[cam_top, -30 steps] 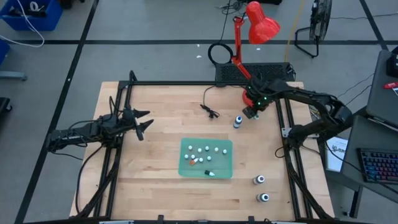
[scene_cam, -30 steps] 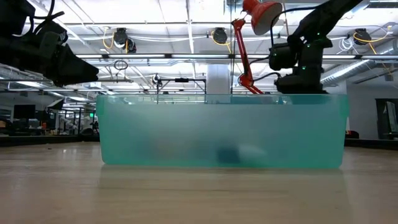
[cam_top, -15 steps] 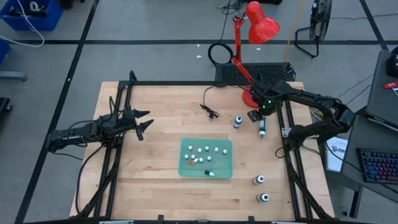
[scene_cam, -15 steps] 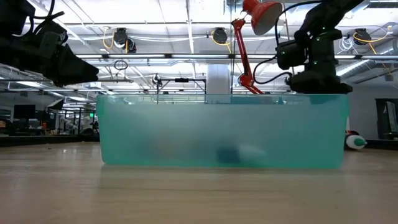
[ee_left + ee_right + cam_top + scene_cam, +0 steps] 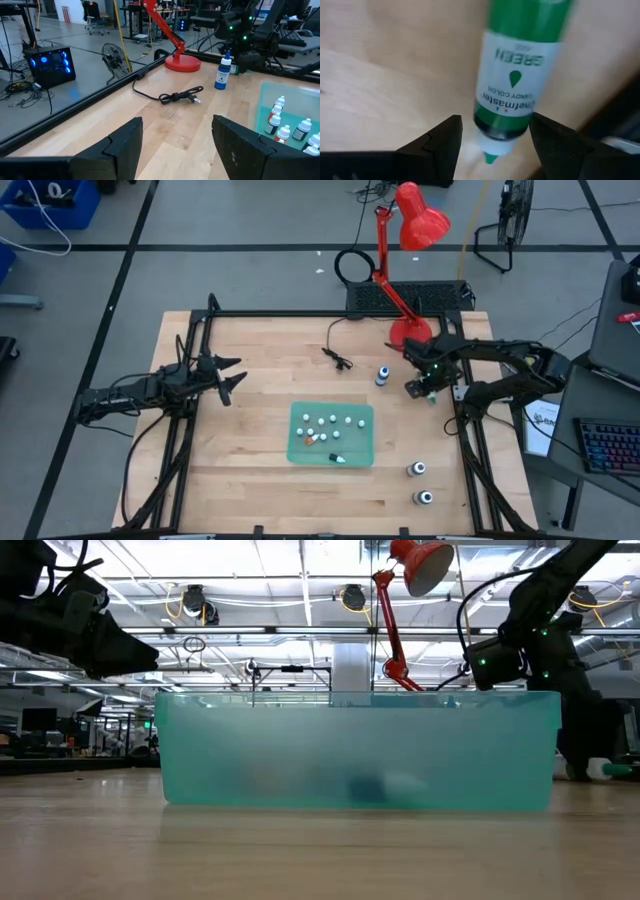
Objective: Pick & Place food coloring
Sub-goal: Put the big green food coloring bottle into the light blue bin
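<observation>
Green candy-color bottle (image 5: 517, 70): lying on its side on the wood, label reading "GREEN", white neck and green tip pointing toward my right wrist camera. In the high view it sits at right of centre, mostly hidden under the right gripper (image 5: 432, 390), close to the table's right rail. In the low view a bit of white-and-green shows at the far right edge, low on the table; I judge that to be the same bottle.

Right gripper: fingers (image 5: 440, 145) spread wide to either side of the bottle's cap end. Nothing in hold. The bottle lies between and just ahead of the fingertips, not touching either as far as I can see. My reading: a lying bottle needs the jaws straddling its body, hence the low, steep approach.

Other stock: one dark bottle, blue-labelled in the left wrist view, stands upright (image 5: 382, 375) just left of the right gripper. Two more dark bottles (image 5: 417, 470) stand near the lower right. Small white-capped bottles (image 5: 330, 423) are gathered inside the green tray (image 5: 296, 452) at frame centre, which I take as the drop point.

Left gripper (image 5: 232, 377): parked at left of frame, above the table, fingers apart, empty.

Red desk lamp (image 5: 420, 220) at top; loose black cable (image 5: 338, 358) lying upper centre.
</observation>
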Tool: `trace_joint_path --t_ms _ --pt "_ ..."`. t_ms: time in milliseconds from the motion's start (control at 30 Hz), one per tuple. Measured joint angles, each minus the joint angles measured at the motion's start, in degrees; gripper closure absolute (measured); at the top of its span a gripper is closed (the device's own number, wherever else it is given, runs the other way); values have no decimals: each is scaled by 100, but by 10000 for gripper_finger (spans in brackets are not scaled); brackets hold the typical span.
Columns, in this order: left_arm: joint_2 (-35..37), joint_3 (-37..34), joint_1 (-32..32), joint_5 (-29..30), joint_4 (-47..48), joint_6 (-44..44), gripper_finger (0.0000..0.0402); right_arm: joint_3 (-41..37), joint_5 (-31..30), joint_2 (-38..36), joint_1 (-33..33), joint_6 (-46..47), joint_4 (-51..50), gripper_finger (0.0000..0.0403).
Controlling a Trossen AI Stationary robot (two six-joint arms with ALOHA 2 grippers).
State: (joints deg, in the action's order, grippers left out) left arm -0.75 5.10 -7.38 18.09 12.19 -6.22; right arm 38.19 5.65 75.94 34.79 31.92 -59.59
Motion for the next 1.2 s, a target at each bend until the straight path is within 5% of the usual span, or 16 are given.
trace_joint_path --t_ms 400,733,1200 --pt "0 0 2 -2 0 1 162 -111 -327 2 -44 -221 425 188" --pt "-1 0 1 -1 0 1 162 -111 -442 -34 -408 -566 698 275" --pt "0 0 0 -2 -2 1 163 1079 -1356 -1818 -1380 -715 110 275"
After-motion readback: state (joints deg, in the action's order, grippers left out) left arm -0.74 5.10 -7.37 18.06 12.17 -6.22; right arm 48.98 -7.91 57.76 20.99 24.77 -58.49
